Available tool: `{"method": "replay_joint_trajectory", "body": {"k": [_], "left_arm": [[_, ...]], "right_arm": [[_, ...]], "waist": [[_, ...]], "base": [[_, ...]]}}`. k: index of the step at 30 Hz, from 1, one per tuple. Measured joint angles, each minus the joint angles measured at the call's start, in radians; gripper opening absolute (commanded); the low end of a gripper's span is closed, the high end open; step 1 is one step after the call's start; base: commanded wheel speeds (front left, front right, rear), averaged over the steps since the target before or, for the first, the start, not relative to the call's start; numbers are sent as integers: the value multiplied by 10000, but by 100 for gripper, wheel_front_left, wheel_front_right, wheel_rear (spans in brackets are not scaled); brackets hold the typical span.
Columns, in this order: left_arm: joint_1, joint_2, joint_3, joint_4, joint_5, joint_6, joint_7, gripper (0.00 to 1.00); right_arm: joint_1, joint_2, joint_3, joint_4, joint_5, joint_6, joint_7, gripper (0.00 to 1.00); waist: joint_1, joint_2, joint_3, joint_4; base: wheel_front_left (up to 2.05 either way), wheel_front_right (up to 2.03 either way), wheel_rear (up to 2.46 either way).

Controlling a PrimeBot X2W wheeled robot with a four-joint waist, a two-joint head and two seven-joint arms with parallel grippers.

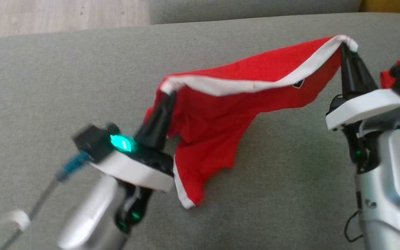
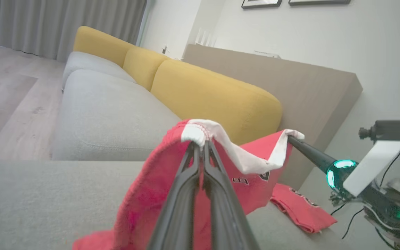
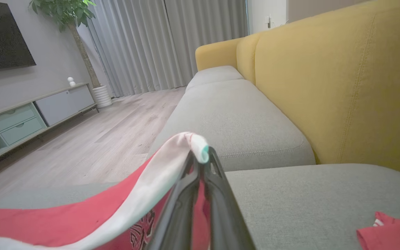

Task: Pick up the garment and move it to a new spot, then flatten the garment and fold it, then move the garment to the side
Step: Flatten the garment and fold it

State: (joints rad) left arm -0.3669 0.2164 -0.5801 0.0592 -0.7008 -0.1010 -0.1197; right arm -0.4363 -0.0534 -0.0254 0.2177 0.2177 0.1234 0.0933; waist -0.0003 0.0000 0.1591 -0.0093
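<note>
Left gripper (image 1: 170, 92): fingers pressed together on one end of the white band of the red garment (image 1: 221, 114). My left wrist view shows the band bunched over the tips. Right gripper (image 1: 344, 45): likewise clamped, on the band's other end.

The band runs between the two grippers, sagging a little in the middle, with the right end higher in the head view. The red cloth hangs below it, and its lower corner drops toward the grey seat cushion (image 1: 82, 86) (I cannot tell for sure whether it touches).

Edges and room: bare grey cushion lies left of, in front of and under the cloth. The cushion's rounded far-left corner gives onto wood floor (image 1: 47, 14). A seam separates it from the next seat cushion (image 3: 231, 114). The yellow back cushions (image 2: 214, 97) close off one long side.

Count: two grippers, both gripping. Two red garments: one held, and a second garment (image 2: 302, 208) lying flat on the cushion beside the right arm, apart from the held one. Three yellow back cushions in the left wrist view. Two picture frames (image 2: 260, 3) on the wall.
</note>
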Motion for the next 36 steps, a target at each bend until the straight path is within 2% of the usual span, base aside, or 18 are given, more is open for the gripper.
{"method": "replay_joint_trajectory", "body": {"k": [4,7,9,13,20,24,29,32,36], "left_arm": [[-977,541,420,-359,-886,-88,1001,0],[-2183,861,876,-48,-1290,-148,1413,0],[-3112,986,1143,337,-1363,-153,1436,0],[-4949,1348,1438,1081,-788,-228,732,0],[-6228,1494,1179,1221,-125,-240,-623,0],[-5545,1730,146,874,-215,-242,-943,0],[-2840,1923,-1329,1152,-518,-242,-869,0],[-1220,2002,-2136,1384,-723,-242,-477,0],[58,2044,-2669,1287,-1070,-84,-31,0]], "right_arm": [[-331,-232,276,-631,199,0,828,0],[-1456,-255,639,-188,458,0,871,0],[-2613,-263,838,297,510,0,499,0],[-4819,-267,930,1243,537,0,-880,0],[-5966,-504,1085,2288,332,0,-2299,0],[-5428,-1051,1837,2725,192,0,-2019,0],[-3152,-1708,3131,2901,635,0,-301,0],[-1647,-2362,3848,2495,1204,0,844,0],[-374,-3106,4054,1388,1852,0,1998,0]], "waist": [[2,0,270,-142],[2,0,656,-287],[5,0,954,-402],[6,0,1493,-656],[6,0,1825,-869],[2,0,1719,-704],[2,0,1487,-475],[2,0,1292,-354],[1,0,965,-213]], "base": [[0,0,0],[0,0,0],[0,0,0],[0,0,0],[0,0,0],[0,0,0],[0,0,0],[0,0,0],[0,0,0]]}}
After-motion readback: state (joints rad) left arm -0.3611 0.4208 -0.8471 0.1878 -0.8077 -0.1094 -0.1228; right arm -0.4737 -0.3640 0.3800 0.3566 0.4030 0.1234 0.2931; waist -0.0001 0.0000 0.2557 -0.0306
